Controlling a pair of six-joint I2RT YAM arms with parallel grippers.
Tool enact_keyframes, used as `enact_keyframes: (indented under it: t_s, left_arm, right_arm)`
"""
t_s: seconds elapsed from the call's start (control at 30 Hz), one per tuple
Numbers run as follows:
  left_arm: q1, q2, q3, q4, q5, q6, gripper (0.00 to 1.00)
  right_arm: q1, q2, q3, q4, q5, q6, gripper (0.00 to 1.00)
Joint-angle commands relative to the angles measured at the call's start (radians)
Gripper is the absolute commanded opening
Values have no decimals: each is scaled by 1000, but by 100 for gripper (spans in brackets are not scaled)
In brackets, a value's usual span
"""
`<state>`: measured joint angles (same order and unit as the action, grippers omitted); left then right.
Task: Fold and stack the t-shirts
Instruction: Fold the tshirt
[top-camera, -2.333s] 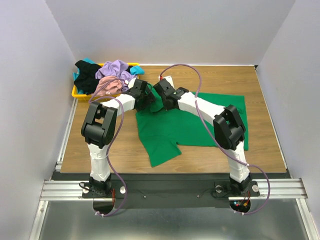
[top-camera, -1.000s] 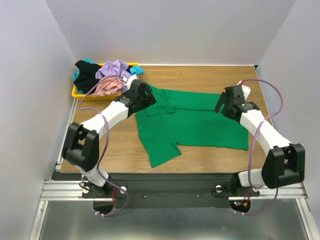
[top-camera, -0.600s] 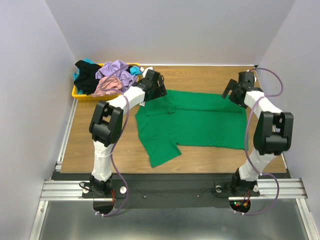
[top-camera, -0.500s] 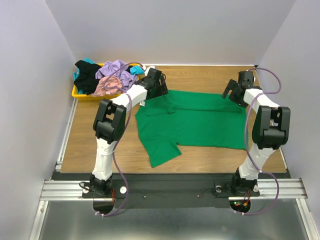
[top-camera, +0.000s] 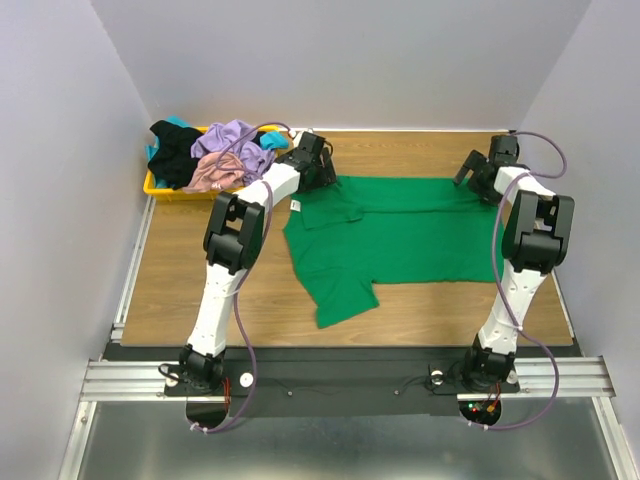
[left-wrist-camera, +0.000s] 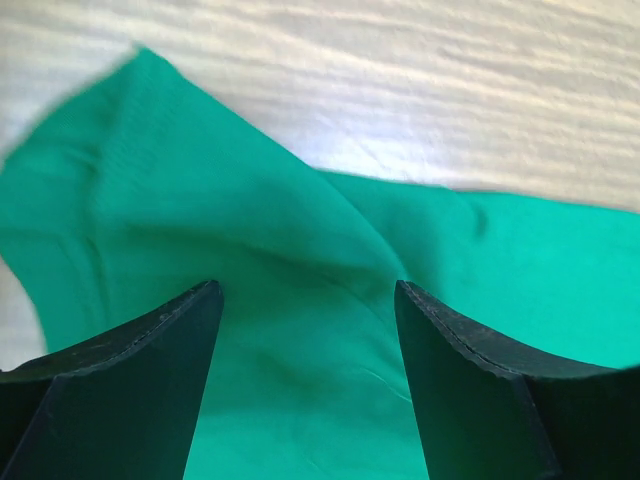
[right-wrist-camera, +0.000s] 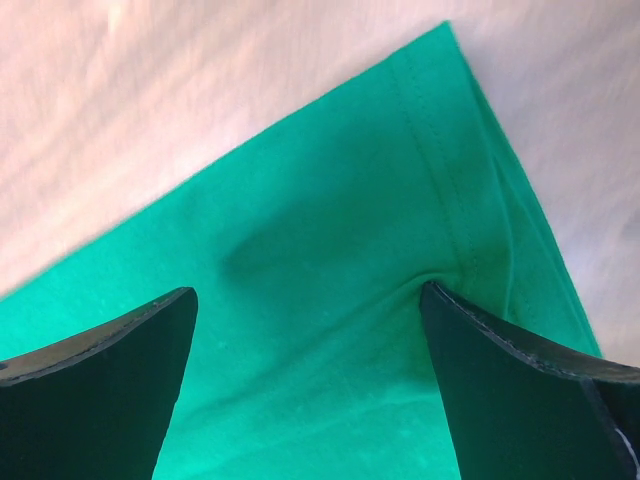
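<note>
Since before: green tee has slid a little to the right and its far edge lies straighter; both my arms reach further out.
Green tee: flat on the worktop, middle to right, one sleeve pointing to the near side.
Left hand: wide open over the far left corner, a fold of cloth between the fingers.
Right hand: wide open over the hemmed far right corner.
Hidden: from above my hands cover both corners; whether the fingertips touch the cloth I cannot tell.
Around: yellow tray at far left, holding a heap of tees in lavender, pink and black, with teal barely showing.
</note>
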<state>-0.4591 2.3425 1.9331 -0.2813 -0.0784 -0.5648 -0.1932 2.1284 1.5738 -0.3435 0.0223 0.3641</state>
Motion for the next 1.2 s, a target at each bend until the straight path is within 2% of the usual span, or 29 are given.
enact_keyframes:
  t_s: [0.0, 0.23, 0.37, 0.43, 0.47, 0.53, 0.57, 0.6, 0.7, 0.73, 0.8, 0.93, 1.07, 1.17]
  left_arm:
    - [22, 67, 117, -35, 43, 22, 82]
    - [27, 113, 256, -62, 63, 42, 82]
    - [23, 2, 276, -96, 36, 62, 85]
    - [17, -75, 209, -96, 14, 62, 85]
    - [4, -162, 170, -91, -16, 59, 85]
    - [-16, -262, 3, -70, -38, 52, 85]
    - [-29, -367, -69, -37, -46, 36, 85]
    - [-56, -421, -214, -23, -56, 23, 85]
    - [-113, -625, -450, 27, -103, -55, 86]
    - [-156, -671, -605, 40, -106, -81, 86]
    - [-209, -805, -817, 86, -113, -142, 86]
    - [-366, -954, -1067, 82, -133, -262, 86]
    - [-510, -1060, -1201, -30, -176, -386, 86]
    - [-607, -1091, -1273, -18, -144, -460, 86]
  right_arm:
    - [-20, 111, 41, -15, -58, -10, 100]
    - [-20, 41, 61, -28, -62, -50, 100]
    - [-18, -86, 59, -66, -97, -57, 100]
    - [-20, -160, 19, -68, -79, -48, 100]
    - [-20, -254, -54, -69, -67, -41, 100]
    - [-20, -355, -151, -69, -38, -15, 100]
    - [-20, -452, -203, -69, -29, 30, 100]
    - [-20, -505, -319, -69, 20, 59, 100]
    - [-20, -685, -498, -69, 42, 166, 100]
    - [-20, -724, -597, -69, 50, 186, 100]
    - [-20, -844, -681, -68, 44, 223, 100]
    - [-20, -1017, -820, -69, 51, 220, 100]
    - [-20, -1140, -896, -71, 80, 207, 100]
    - [-20, -1194, -916, -74, 93, 217, 100]
